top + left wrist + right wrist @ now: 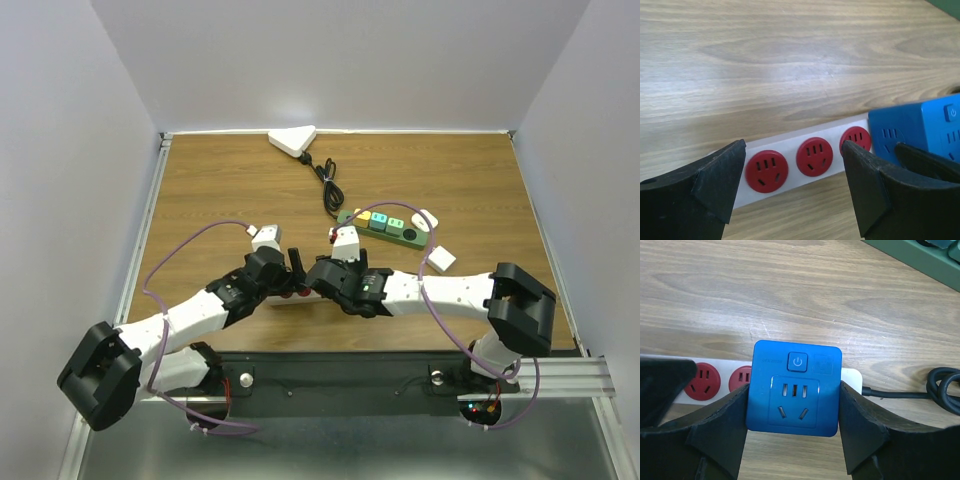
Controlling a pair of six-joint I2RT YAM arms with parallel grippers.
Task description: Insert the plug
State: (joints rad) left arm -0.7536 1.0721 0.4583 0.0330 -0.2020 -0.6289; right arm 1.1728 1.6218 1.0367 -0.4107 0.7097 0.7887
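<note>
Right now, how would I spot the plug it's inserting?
On the wooden table lies a white strip of red sockets. Over its corded end is the square blue plug, between the right gripper's black fingers; only it is blue and carries a power button.

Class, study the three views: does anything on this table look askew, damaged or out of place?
Nothing stands out. The blue adapter sits square in the right hand over the white strip, and the left hand is open over that strip.
</note>
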